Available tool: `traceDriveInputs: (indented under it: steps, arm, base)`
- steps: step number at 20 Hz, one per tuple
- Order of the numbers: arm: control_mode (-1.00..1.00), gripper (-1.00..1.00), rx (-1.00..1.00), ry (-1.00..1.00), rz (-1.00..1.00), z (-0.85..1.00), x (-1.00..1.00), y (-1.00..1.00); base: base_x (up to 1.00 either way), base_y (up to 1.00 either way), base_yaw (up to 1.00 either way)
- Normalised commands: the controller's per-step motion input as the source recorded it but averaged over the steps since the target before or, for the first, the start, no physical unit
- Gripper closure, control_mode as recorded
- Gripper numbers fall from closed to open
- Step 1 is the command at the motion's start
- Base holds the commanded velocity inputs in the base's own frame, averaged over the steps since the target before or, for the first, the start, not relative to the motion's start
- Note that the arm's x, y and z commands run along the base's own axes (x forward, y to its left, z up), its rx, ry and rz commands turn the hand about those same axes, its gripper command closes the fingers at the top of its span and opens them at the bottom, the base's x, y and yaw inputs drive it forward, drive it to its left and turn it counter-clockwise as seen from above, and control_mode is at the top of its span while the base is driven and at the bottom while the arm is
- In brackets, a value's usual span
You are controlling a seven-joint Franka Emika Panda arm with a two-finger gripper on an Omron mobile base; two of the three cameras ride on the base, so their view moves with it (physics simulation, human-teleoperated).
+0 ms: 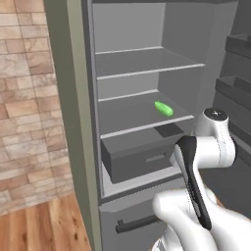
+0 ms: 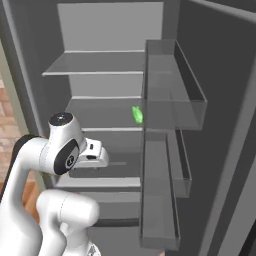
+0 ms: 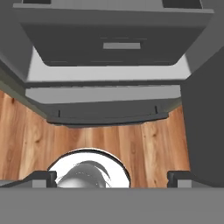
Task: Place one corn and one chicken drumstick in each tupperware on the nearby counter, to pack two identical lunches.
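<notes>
Corn: the small bright-green corn cob (image 1: 163, 108) is lying on a grey fridge shelf (image 1: 127, 120), up above the hand.
Hand: the dark two-finger gripper (image 3: 113, 178) is spreading wide open, holding nothing, facing the grey drawer (image 3: 116, 41).

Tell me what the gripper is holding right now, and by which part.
Nothing is held. The gripper is open, its fingertips wide apart with only my own white base and wood floor between them, in front of the fridge drawer. The corn lies untouched on a fridge shelf.

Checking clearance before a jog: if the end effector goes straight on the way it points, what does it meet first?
Probably the wooden floor in front of the fridge's bottom drawer. The open end effector points downward; depth unclear.
</notes>
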Motion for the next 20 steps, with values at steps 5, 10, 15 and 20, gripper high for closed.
traceDriveInputs:
  steps: [5, 10, 15, 20]
  arm:
    - [1.00, -1.00, 0.00, 0.00, 0.00, 0.00, 0.00, 0.00]
    - [1.00, -1.00, 0.00, 0.00, 0.00, 0.00, 0.00, 0.00]
    - [-1.00, -1.00, 0.00, 0.00, 0.00, 0.00, 0.00, 0.00]
    - [-1.00, -1.00, 0.00, -0.14, -0.01, 0.05, 0.03, -0.01]
  base:
    - [0.52, -0.22, -0.07]
    - [0.51, -0.12, -0.06]
    - [0.13, 0.00, 0.00]
    - [0.00, 0.00, 0.00]
